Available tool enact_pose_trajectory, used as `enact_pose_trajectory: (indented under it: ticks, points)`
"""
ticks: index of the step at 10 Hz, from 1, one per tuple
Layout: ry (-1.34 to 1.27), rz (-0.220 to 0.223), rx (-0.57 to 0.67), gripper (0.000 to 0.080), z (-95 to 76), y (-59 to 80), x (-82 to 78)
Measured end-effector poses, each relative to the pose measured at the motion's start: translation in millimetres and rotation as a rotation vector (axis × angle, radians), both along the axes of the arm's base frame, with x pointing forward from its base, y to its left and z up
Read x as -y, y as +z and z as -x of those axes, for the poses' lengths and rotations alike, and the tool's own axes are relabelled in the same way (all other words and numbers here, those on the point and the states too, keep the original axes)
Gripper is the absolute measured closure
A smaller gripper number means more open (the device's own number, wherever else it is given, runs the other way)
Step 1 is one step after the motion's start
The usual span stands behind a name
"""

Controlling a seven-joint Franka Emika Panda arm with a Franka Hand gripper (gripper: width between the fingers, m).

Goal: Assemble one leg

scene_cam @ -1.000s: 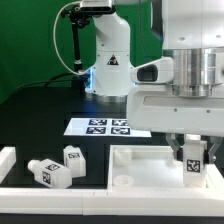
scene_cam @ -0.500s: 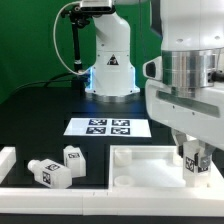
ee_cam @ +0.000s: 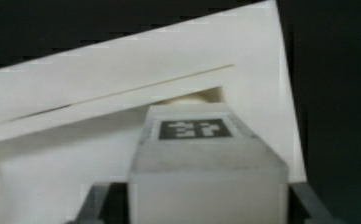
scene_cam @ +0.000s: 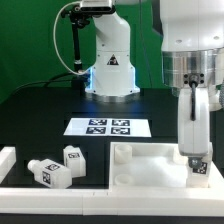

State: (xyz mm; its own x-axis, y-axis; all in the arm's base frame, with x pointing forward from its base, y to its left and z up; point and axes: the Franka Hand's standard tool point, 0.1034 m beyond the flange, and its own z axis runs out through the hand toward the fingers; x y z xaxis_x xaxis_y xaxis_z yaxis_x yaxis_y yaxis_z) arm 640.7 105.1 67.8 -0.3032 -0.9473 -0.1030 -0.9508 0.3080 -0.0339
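My gripper is shut on a white leg with a black-and-white tag and holds it upright on the right corner of the large white square panel. In the wrist view the leg fills the space between the two dark fingers, standing at the panel's corner. Two more loose legs lie on the table at the exterior view's left.
The marker board lies behind the panel. A white rail runs along the front and left. The robot base stands at the back.
The wrist has rotated about the leg while staying over the panel's right corner; the leg sits at the same height. The loose legs have not moved.
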Motion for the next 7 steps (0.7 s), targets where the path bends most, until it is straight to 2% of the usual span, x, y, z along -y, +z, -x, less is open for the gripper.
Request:
enact_pose_trajectory:
  ticks: [4, 5, 6, 7]
  points:
    - [-0.036, 0.002, -0.003, 0.0514, 0.6, -0.8, 1.1]
    - [-0.036, 0.002, -0.003, 0.0341, 0.5, -0.8, 1.0]
    - [-0.022, 0.001, 0.004, 0.0341, -1.5, 3.1, 0.5]
    - [0.002, -0.007, 0.026, 0.0196, -6.2, 18.5, -1.3]
